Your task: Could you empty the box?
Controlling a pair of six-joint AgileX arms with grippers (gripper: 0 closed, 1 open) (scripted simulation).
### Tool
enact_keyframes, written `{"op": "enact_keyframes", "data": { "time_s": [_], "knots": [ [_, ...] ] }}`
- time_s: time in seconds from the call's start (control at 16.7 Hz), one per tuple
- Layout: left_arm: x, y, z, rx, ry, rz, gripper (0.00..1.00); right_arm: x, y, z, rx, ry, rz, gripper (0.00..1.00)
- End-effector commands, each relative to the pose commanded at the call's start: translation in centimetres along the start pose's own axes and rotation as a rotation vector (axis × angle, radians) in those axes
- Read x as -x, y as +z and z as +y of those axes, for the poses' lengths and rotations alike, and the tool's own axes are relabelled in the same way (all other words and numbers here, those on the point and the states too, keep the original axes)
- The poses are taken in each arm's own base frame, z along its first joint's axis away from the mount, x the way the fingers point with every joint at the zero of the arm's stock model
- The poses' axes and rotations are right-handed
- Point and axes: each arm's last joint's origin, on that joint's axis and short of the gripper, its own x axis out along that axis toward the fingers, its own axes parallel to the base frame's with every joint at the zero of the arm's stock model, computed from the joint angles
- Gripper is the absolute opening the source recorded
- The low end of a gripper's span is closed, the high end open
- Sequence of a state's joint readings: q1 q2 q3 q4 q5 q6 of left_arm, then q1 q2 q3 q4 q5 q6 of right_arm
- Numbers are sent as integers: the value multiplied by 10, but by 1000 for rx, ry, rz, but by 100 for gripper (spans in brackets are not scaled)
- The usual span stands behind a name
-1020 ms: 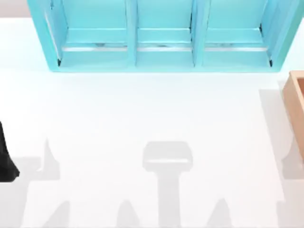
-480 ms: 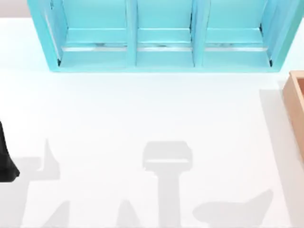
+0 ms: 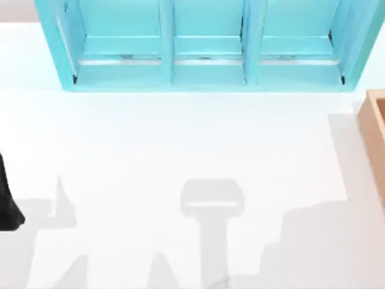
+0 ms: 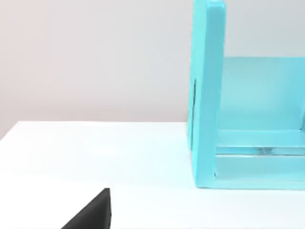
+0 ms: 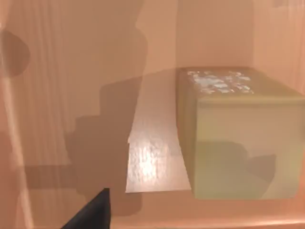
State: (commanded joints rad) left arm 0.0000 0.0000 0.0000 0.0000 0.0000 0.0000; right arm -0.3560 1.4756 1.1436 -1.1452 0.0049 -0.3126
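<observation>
Inside, our light-brown wooden box (image 5: 71,95) with thick plain walls holds a pale yellowish-green cube (image 5: 238,133); turquoise three-bay shelf (image 3: 204,48) stands behind.

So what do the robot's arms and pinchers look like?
Not much of them is in sight. The left arm is a plain black shape at the table's left edge. Each wrist view catches one black, pointed fingertip. No cables or markings can be seen.

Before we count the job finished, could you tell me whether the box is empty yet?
Not empty: inside the box a block sits on its floor, seen from the right wrist.
</observation>
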Motion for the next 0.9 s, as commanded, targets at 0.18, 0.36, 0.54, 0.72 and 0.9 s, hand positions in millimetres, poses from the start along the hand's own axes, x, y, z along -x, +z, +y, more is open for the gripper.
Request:
{"op": "enact_keyframes", "data": {
  "time_s": [0.18,0.36,0.54,0.72,0.9],
  "knots": [
    [0,0,0,0,0,0,100,-1,11,-12,-2,25,79,100],
    [0,0,0,0,0,0,100,0,12,-13,-2,28,87,100],
    [0,0,0,0,0,0,100,-1,12,-12,1,27,85,100],
    [0,0,0,0,0,0,100,-21,12,-13,-3,29,93,100],
    [0,0,0,0,0,0,100,-54,12,-13,-2,26,82,100]
  ]
}}
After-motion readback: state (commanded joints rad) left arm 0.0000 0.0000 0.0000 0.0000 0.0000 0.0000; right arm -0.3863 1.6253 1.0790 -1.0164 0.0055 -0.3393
